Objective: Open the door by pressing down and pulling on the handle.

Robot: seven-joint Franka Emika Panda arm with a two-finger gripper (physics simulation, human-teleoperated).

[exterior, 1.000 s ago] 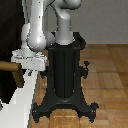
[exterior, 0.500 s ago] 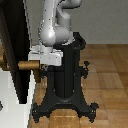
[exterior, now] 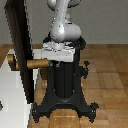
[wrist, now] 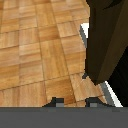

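The tall dark brown-black door panel (exterior: 21,50) stands swung out at the exterior view's left, its short tan wooden handle (exterior: 34,64) jutting toward the grey gripper (exterior: 51,61) (finger spacing: cannot tell) meeting its tip.

Door (exterior: 21,50) stands at the exterior view's left, swung partly out from its frame. Handle (exterior: 36,64) sticks out of it toward the exterior view's right. Gripper (exterior: 51,61) sits at the handle's free end. Pedestal (exterior: 64,87) stands on the floor (exterior: 107,75), right of the door, behind the handle.
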